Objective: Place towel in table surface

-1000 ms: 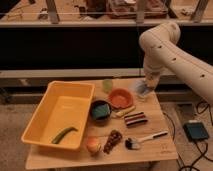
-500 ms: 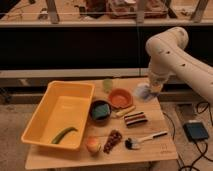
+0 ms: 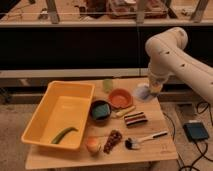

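Observation:
A small grey-blue towel (image 3: 141, 93) hangs just above the right far part of the light wooden table surface (image 3: 155, 150), beside an orange bowl. My gripper (image 3: 151, 88) comes down from the white arm at the right and is shut on the towel's upper right edge. The fingers are mostly hidden by the wrist and the cloth.
A yellow bin (image 3: 47, 117) with a green vegetable (image 3: 63, 134) fills the table's left half. An orange bowl (image 3: 120, 98), dark bowl (image 3: 100, 110), green cup (image 3: 108, 85), striped block (image 3: 135, 119), brush (image 3: 145, 138), grapes (image 3: 113, 141) and a peach (image 3: 93, 145) crowd the middle. A blue box (image 3: 195, 131) lies on the floor at right.
The arm's elbow has swung to the right and slightly down. The gripper and towel have shifted only a little to the right over the table's far right part.

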Action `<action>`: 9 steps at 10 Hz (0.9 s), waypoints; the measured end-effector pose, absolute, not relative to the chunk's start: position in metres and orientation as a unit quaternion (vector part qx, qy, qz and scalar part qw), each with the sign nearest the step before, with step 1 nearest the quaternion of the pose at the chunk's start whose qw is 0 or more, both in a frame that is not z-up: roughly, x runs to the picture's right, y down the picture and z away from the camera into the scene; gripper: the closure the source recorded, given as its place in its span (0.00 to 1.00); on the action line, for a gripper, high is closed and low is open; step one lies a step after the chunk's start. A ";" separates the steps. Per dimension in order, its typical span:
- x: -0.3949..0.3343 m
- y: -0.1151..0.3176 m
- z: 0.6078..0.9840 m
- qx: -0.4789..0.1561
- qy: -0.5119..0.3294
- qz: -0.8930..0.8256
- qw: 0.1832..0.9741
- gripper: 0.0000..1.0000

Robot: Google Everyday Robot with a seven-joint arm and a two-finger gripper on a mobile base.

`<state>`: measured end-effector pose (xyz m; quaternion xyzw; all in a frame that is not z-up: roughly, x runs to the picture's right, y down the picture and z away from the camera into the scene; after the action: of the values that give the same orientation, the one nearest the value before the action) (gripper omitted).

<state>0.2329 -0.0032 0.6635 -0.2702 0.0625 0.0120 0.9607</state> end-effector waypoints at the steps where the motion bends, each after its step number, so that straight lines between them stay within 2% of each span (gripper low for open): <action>1: 0.236 0.004 0.672 -0.273 0.062 0.012 0.960 1.00; 7: 0.262 0.057 0.732 -0.306 0.020 0.020 0.952 1.00; 9: 0.265 0.058 0.731 -0.307 0.022 0.021 0.951 1.00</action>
<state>0.2654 0.0581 0.7306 -0.3071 0.0223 0.0214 0.9512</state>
